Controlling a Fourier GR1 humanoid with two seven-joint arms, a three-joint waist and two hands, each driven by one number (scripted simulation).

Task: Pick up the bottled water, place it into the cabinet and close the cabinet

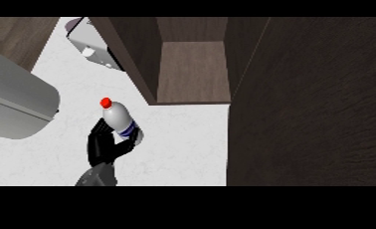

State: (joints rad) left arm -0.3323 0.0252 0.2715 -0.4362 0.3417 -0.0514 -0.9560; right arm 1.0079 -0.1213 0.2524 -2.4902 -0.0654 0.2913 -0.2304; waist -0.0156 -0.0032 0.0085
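Item one, nearest, at seven o'clock: a grey forearm (94, 177) rising from the lower edge, ending in a black left hand (103, 146). Its fingers and thumb are curled round the lower body of the bottle; the hand is clamped on it

Item two, just above the hand: a clear plastic water bottle with a red cap and a blue label band (120, 121). Tilted, cap towards eleven o'clock, base hidden in the hand. It is held over the white speckled counter top (183, 143), just short of the cabinet's front edge and to the left of its opening

Item three, at three o'clock: a dark brown wooden cabinet door (305, 108), swung open, filling the right side of the view

Item four, at nine o'clock: a large grey rounded metal vessel (22, 103), cut off by the left edge

Item five, at twelve o'clock: a dark wood cabinet (192, 68), its compartment open with a lighter brown floor showing

Item six, farthest, at eleven o'clock: a small white and grey appliance (92, 46) on the counter, beside the cabinet's left wall; kind cannot be told
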